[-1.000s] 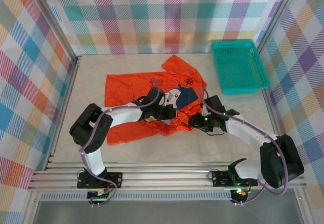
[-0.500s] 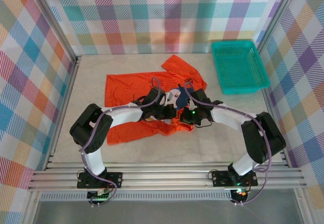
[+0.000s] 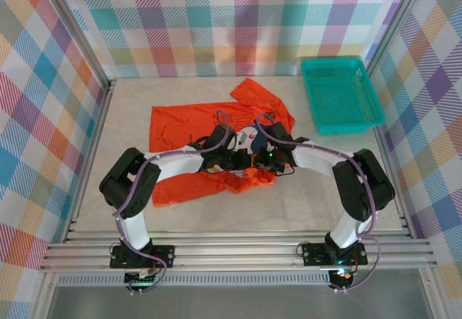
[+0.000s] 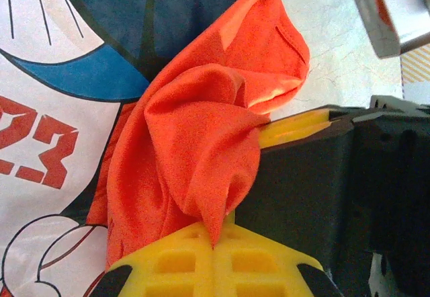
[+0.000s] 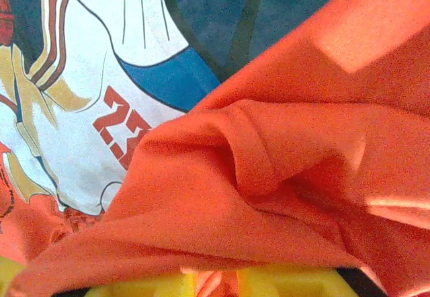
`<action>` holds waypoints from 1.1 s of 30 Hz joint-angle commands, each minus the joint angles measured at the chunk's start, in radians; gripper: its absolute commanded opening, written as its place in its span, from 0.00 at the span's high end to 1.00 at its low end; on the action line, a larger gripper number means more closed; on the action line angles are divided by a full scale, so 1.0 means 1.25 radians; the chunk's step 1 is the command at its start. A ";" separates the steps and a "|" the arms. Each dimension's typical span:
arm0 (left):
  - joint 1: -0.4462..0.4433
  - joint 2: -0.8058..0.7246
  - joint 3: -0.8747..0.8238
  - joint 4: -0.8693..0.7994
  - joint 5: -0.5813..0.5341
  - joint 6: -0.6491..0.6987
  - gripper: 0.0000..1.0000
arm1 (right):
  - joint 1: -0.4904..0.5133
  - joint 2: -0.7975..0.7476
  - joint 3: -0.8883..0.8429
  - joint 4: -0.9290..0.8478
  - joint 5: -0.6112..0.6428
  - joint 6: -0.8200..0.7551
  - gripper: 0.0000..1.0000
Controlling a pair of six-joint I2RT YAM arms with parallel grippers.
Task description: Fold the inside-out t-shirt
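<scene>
The inside-out t-shirt [image 3: 180, 128] lies spread on the table, bright orange-red, its cartoon print [image 3: 253, 137] facing up near the middle. Both grippers meet at the shirt's bunched front edge just below the print. My left gripper [image 3: 244, 162] is shut on a pinched point of orange cloth [image 4: 195, 142], which runs down between its yellow fingers [image 4: 175, 260]. My right gripper [image 3: 266, 162] faces it from the right. A strip of the shirt's folded edge [image 5: 269, 196] sits in the narrow gap between the right gripper's [image 5: 218, 282] yellow fingers, with cloth draped over them.
A teal plastic basket [image 3: 339, 92] stands at the back right, apart from the shirt. Bare table [image 3: 317, 203] lies in front of the shirt, and metal rails run along the table's sides and near edge.
My right arm has swung left across the shirt until its gripper sits beside the left one. The shirt's lower right part has stayed bunched toward the middle. The left arm has hardly moved.
</scene>
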 commanded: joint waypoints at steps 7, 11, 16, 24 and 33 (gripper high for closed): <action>0.003 -0.027 0.018 -0.010 -0.005 0.017 1.00 | 0.009 0.034 0.019 0.009 -0.005 0.019 0.54; 0.003 -0.022 0.024 -0.009 -0.002 0.017 1.00 | 0.024 0.070 0.031 0.024 0.016 0.040 0.52; 0.002 -0.017 0.026 -0.006 0.006 0.011 1.00 | 0.027 0.098 0.036 0.041 0.023 0.079 0.90; 0.045 -0.077 -0.018 -0.054 -0.058 0.028 0.25 | 0.023 -0.033 0.110 -0.169 -0.046 -0.028 1.00; 0.187 -0.032 -0.117 -0.089 -0.097 0.012 0.45 | -0.012 -0.230 0.053 -0.243 -0.161 -0.133 1.00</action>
